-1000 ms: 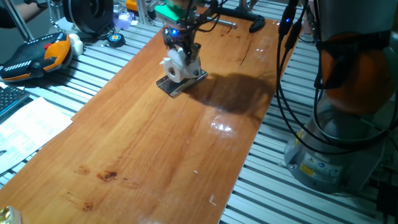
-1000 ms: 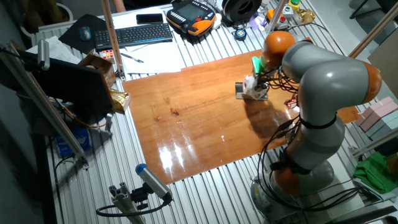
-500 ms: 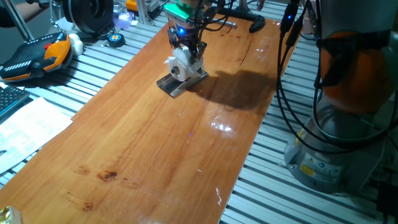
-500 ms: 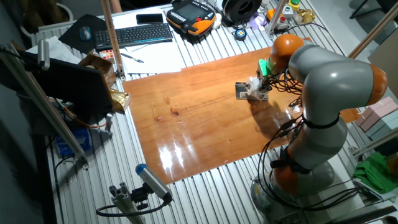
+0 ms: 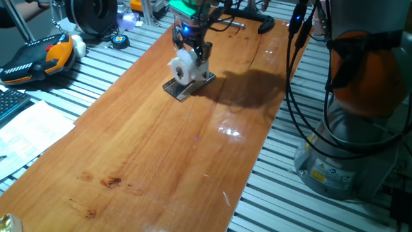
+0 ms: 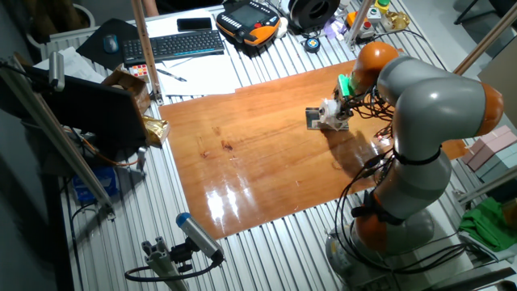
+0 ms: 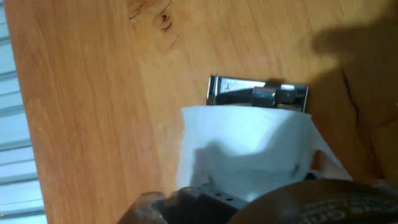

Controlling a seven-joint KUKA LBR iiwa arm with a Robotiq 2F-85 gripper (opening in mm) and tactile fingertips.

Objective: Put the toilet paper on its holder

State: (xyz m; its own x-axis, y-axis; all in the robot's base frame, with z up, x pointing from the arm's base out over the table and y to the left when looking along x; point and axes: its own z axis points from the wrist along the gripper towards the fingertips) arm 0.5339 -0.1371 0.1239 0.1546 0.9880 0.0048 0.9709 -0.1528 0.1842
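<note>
The white toilet paper roll [image 5: 183, 69] is in my gripper [image 5: 192, 57], which is opening around its upper part. It is right at the holder [image 5: 187, 86], a small dark grey metal plate on the wooden table; I cannot tell whether they touch. In the other fixed view the roll [image 6: 329, 114] is at the holder [image 6: 313, 118], with the gripper [image 6: 339, 105] over it. In the hand view the roll [image 7: 249, 146] fills the lower middle. The holder's metal bar [image 7: 258, 93] shows just beyond it; the rest of the plate is hidden.
A large black clamp [image 5: 265, 24] lies at the table's far end. An orange-black pendant [image 5: 38, 57] and a black spool [image 5: 90, 14] sit on the slatted bench to the left. A keyboard [image 6: 174, 44] and papers lie beyond. My arm's base [image 5: 351, 154] stands right of the table.
The gripper, opening around the roll, has shifted slightly toward the table's far end over the holder. The arm's elbow swung a little. The holder has not moved.
</note>
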